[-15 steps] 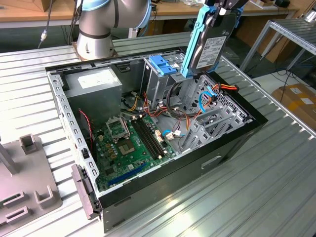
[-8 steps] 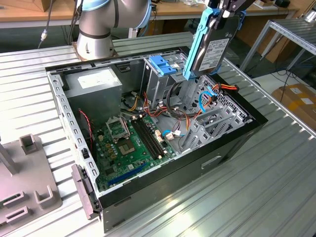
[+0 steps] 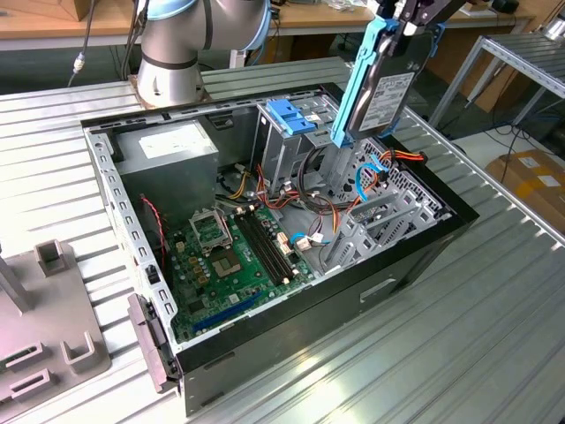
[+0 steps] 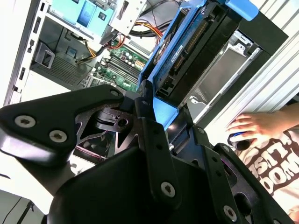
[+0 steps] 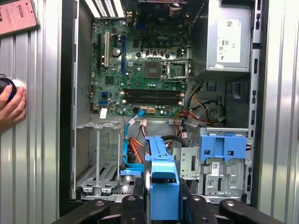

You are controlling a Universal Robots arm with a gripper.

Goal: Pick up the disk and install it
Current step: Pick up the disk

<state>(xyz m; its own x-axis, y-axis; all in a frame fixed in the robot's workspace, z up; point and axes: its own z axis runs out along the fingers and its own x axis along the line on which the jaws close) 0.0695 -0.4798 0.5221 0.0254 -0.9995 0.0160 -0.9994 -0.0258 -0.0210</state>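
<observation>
Now | hand clamps disk above case | exterior view: white label visible

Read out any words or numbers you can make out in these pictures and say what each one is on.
"DELL" reads clearly on the motherboard.
White label on the disk: too small.
Label on the power supply: too small.
Sticker on the drive cage: too small.
Print on the person's shirt: cut off, unclear.
</observation>
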